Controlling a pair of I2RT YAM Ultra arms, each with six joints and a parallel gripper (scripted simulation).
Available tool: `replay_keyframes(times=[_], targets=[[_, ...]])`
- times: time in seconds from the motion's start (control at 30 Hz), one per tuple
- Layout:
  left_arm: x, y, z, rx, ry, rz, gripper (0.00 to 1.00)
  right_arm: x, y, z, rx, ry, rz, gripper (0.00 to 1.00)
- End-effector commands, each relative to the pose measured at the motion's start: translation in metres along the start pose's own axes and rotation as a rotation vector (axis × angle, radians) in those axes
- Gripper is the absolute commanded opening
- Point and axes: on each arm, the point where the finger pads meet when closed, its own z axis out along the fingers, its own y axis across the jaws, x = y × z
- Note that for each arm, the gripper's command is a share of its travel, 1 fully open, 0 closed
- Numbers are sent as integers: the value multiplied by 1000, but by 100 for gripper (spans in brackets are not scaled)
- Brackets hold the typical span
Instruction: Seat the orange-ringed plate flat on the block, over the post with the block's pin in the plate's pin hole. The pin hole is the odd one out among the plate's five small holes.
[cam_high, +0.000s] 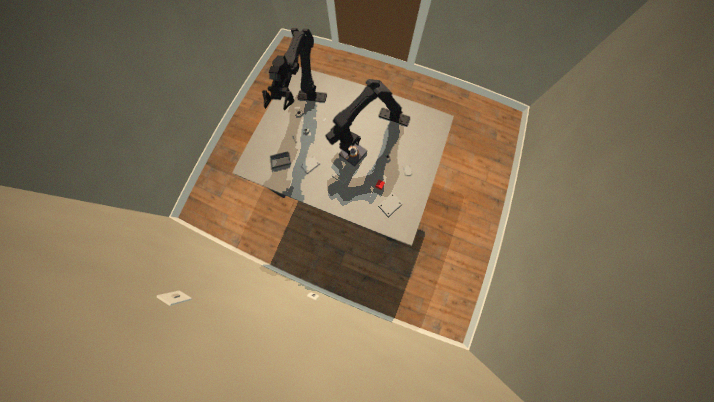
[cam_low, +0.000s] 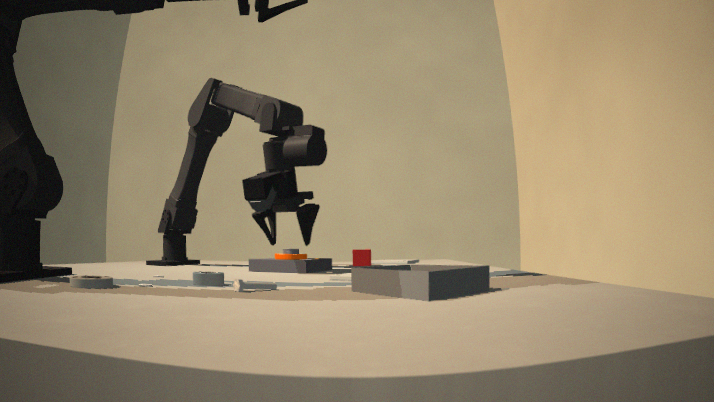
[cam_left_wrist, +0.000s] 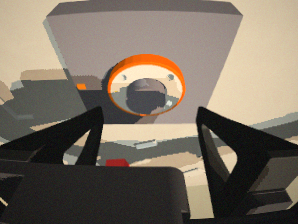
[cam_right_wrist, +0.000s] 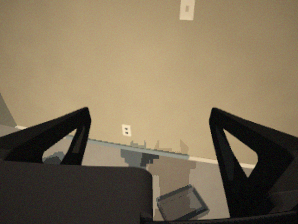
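The orange-ringed plate lies flat on the grey block (cam_left_wrist: 143, 56), with the post showing through its middle hole. It also shows in the exterior view (cam_low: 290, 256) on the block (cam_low: 290, 264) and in the top view (cam_high: 353, 152). My left gripper (cam_low: 286, 227) is open and empty, a little above the plate; its fingers stand apart on either side of it. My right gripper (cam_high: 276, 98) is open and empty, raised high near the table's far corner; its fingers hold nothing.
A red cube (cam_low: 361, 257) stands beside the block. A larger grey box (cam_low: 420, 280) lies near the front. Grey rings (cam_low: 208, 278) (cam_low: 91, 281) and small parts lie on the table. A white square plate (cam_high: 390, 205) lies near the table's edge.
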Motion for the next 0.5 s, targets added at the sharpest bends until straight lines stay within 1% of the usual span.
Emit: replay_keyframes(times=[0.0, 0.17, 0.2, 0.27, 0.3, 0.33, 0.4, 0.47], targets=[[11, 3, -34, -29, -8, -12, 78, -34, 4, -7, -15, -82, -9, 100], [16, 2, -50, -16, -4, -8, 78, -34, 4, -7, -15, -82, -9, 100], [12, 10, -46, -40, -11, -15, 78, -34, 4, -7, -15, -82, -9, 100], [12, 10, -46, -40, -11, -15, 78, -34, 4, -7, -15, -82, -9, 100], [18, 3, -59, -37, -10, -13, 78, -34, 4, -7, -15, -82, -9, 100], [16, 5, -54, -52, -15, -19, 78, -34, 4, -7, -15, -82, -9, 100], [15, -7, -40, -4, -1, -4, 78, -34, 4, -7, -15, -82, -9, 100], [15, -2, -44, -21, -6, -10, 78, -34, 4, -7, -15, -82, -9, 100]])
